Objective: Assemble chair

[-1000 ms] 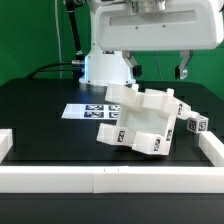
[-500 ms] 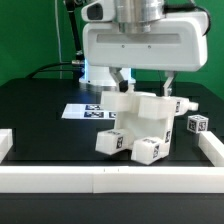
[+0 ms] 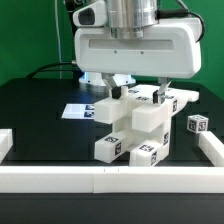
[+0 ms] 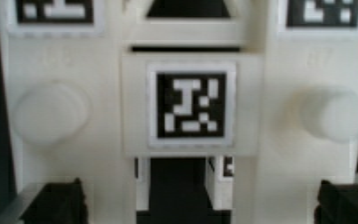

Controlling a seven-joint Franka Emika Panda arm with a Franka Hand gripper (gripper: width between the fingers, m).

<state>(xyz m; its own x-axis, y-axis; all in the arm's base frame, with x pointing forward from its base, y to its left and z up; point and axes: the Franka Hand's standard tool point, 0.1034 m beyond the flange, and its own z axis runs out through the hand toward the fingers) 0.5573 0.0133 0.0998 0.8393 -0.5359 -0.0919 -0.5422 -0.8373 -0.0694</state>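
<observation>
The chair (image 3: 133, 128) is a cluster of joined chunky white parts with black-and-white tags, standing on the black table in the middle of the exterior view. My gripper (image 3: 137, 95) hangs directly over it, open, both fingertips at the top of the chair's upper parts. In the wrist view the chair (image 4: 69, 110) fills the picture, a tagged white bar (image 4: 194, 105) runs between two wider white parts, and my gripper (image 4: 197, 206) shows only as dark fingertips (image 4: 51, 205) at the two sides. Whether the fingers touch the plastic cannot be told.
A small loose white block (image 3: 197, 124) with a tag lies at the exterior view's right of the chair. The marker board (image 3: 78, 110) lies flat behind it on the left. A white rail (image 3: 100, 178) borders the front, with low white bumpers left (image 3: 5, 140) and right (image 3: 213, 150).
My gripper has come down from above the chair until its fingertips are at the top of the upper parts. The chair's outline has shifted from tilted to more level. The jaws stayed open.
</observation>
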